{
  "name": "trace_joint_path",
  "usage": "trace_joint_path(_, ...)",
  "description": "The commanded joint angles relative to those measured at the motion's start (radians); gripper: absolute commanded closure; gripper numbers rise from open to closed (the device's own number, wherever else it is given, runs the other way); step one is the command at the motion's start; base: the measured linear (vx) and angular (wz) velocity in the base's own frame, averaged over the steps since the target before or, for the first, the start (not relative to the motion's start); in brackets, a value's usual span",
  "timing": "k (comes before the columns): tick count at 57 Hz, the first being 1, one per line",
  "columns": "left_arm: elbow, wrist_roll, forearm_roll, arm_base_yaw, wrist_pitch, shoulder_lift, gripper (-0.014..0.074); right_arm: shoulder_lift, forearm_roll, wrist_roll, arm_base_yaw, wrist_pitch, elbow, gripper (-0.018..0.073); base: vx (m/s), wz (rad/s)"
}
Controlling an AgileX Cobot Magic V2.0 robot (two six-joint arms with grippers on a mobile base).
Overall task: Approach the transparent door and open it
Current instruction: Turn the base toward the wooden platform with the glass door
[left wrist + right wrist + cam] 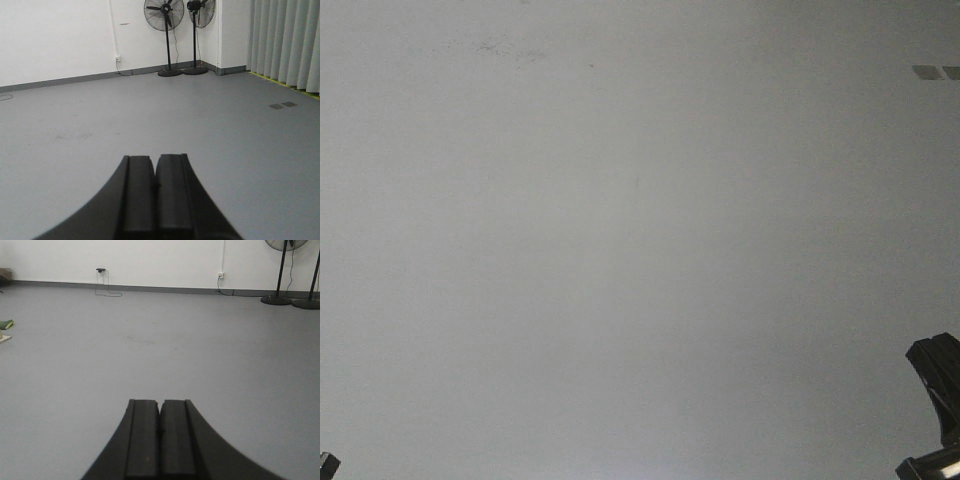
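Note:
The transparent door is out of view in all three views. My left gripper is shut, its two black fingers pressed together with nothing between them, pointing low over the bare grey floor. My right gripper is likewise shut and empty above the same grey floor. The front view is filled by grey floor, with only a black piece of the right arm at the lower right edge and a sliver of the left arm at the lower left corner.
Two black pedestal fans stand against the white wall at the far corner. Grey pleated curtains hang on the right. Floor plates lie near them. A wall socket with a cable and a green object lie further left.

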Motion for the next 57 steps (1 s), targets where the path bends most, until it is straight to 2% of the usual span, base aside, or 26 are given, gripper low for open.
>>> trace_joint_path(1,0.013,-0.006,-0.003,-0.006,-0.082,-0.015,0.0603,-0.016,-0.001,-0.007,-0.005,-0.082,0.005,0.0559,0.00,0.00)
trace_joint_path(57,0.013,-0.006,-0.003,-0.006,-0.082,-0.015,0.0603,-0.016,-0.001,-0.007,-0.005,-0.082,0.005,0.0559,0.00,0.00)
